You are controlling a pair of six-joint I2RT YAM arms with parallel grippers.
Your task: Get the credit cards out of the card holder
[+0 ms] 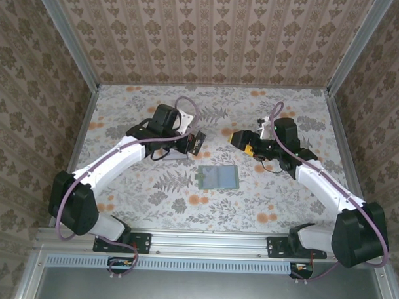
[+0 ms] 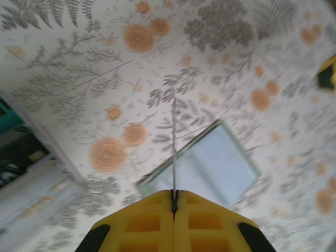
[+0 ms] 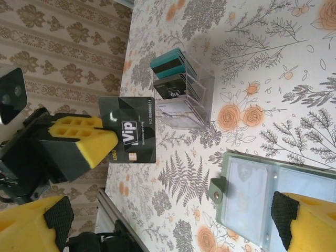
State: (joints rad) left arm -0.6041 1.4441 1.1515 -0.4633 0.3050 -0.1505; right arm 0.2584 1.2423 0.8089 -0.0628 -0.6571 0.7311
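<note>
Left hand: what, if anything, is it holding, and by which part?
A thin black rectangular plastic card, pinched by one edge in the shut left hand.

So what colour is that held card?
The card is black with white VIP lettering, clearest in the right wrist view.

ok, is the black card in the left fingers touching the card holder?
Apart. Right wrist view: the black card, pinched by the left fingers, sits clear of the open card holder, with patterned tabletop between them.
</note>
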